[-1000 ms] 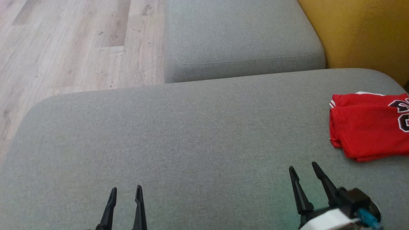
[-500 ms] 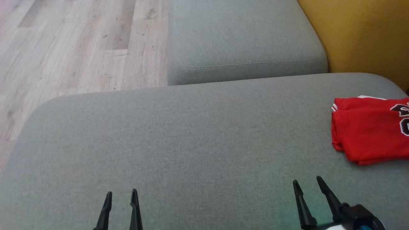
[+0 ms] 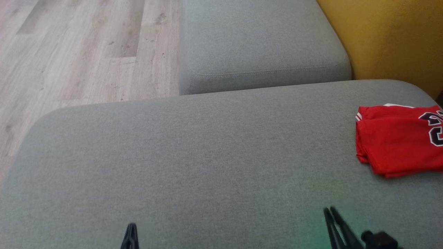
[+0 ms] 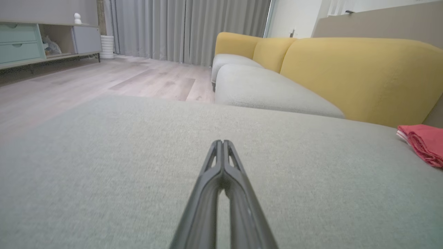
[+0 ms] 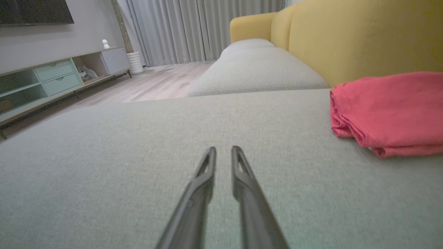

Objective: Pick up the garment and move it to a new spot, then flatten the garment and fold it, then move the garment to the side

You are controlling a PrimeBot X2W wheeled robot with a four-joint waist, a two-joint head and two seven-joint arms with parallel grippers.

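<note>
Head view, entries by position:

- garment [image 3: 394,138]: red jersey with dark lettering, folded into a compact stack. It lies at 3 o'clock on the grey seat cushion [image 3: 207,155], just below the yellow backrest [image 3: 391,34], and is cut by the frame edge. Nothing touches it
- left gripper [image 3: 130,237]: low at 7 o'clock. Its fingers are pressed together on nothing, where half a second ago they stood apart
- right gripper [image 3: 330,211]: low at 5 o'clock, well apart from the garment. Its fingers are drawn in to a narrow gap and hold nothing; a moment earlier they were spread wide
- both tools: lower in frame than before, more than the slight camera shift accounts for

Assessment: the jersey is folded and parked at the side, and both tools are closing empty and backing away. The task reads as essentially finished, with only retiring the arms left
</note>
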